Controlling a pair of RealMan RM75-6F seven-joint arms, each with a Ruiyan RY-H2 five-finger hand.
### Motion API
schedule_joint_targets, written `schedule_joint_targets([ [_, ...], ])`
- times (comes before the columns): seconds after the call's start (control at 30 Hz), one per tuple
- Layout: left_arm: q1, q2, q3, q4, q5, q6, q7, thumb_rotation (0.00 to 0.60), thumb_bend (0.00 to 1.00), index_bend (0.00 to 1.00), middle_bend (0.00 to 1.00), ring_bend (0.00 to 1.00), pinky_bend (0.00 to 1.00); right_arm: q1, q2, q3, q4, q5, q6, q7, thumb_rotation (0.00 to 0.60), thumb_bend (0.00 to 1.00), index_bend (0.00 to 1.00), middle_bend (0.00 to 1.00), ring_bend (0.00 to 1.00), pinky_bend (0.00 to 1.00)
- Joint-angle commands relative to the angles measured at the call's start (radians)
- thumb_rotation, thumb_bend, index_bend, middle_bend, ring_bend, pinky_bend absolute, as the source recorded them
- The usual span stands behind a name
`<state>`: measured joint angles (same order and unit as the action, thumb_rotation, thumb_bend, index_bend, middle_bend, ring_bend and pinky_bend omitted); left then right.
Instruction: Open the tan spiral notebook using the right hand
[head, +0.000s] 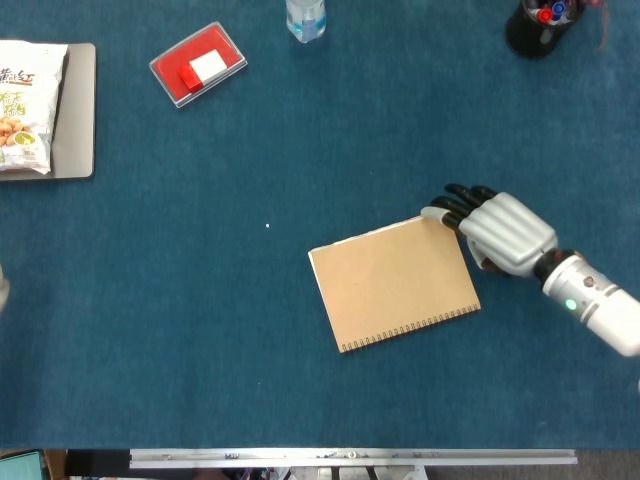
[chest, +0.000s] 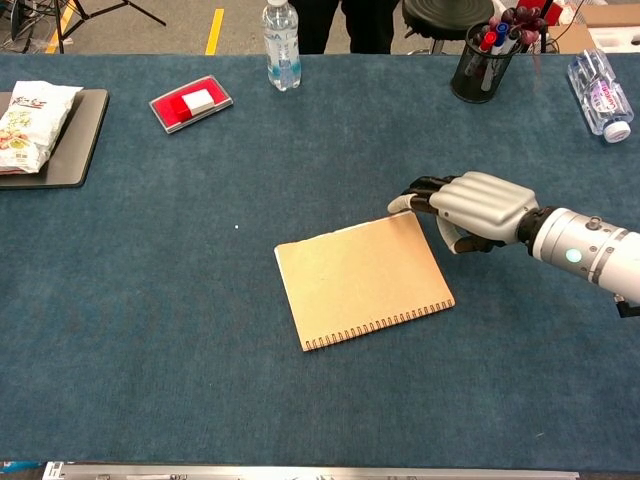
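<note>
step: reaching for cover edge | tan spiral notebook (head: 394, 283) closed, flat on blue table (head: 200, 300) | right hand (head: 495, 230) empty, fingers slightly apart, fingertips (chest: 405, 201) at notebook's far right corner | next: probably hook cover edge, lift toward spiral

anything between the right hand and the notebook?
Nothing visible. The right hand is already at the far right corner of the closed notebook, fingertips at its edge. Only bare table surrounds the notebook.
</note>
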<state>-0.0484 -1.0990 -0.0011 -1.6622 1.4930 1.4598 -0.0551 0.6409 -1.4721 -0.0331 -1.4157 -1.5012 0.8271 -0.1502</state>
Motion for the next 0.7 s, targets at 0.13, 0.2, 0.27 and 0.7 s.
schedule_joint_targets([
  [0.13,0.001,0.003,0.000,-0.003,0.001,0.003,-0.005,0.600,0.30,0.66,0.61,0.57,0.72,0.010,-0.022,0.001,0.026,0.013,-0.019,0.007,0.600,0.97,0.17,0.16,0.07,0.20],
  [0.2,0.002,0.003,0.000,-0.003,0.001,0.004,-0.007,0.600,0.30,0.66,0.61,0.57,0.72,0.013,-0.028,0.002,0.034,0.018,-0.024,0.008,0.600,0.97,0.17,0.16,0.07,0.20],
  [0.27,0.002,0.005,-0.001,-0.003,0.001,0.004,-0.009,0.600,0.30,0.66,0.61,0.57,0.72,0.016,-0.034,0.003,0.039,0.021,-0.028,0.010,0.600,0.97,0.17,0.16,0.07,0.20],
  [0.7,0.002,0.005,0.000,-0.003,0.002,0.003,-0.007,0.600,0.30,0.66,0.61,0.57,0.72,0.022,0.020,-0.020,-0.048,0.036,-0.060,0.031,0.600,0.97,0.17,0.16,0.07,0.20],
])
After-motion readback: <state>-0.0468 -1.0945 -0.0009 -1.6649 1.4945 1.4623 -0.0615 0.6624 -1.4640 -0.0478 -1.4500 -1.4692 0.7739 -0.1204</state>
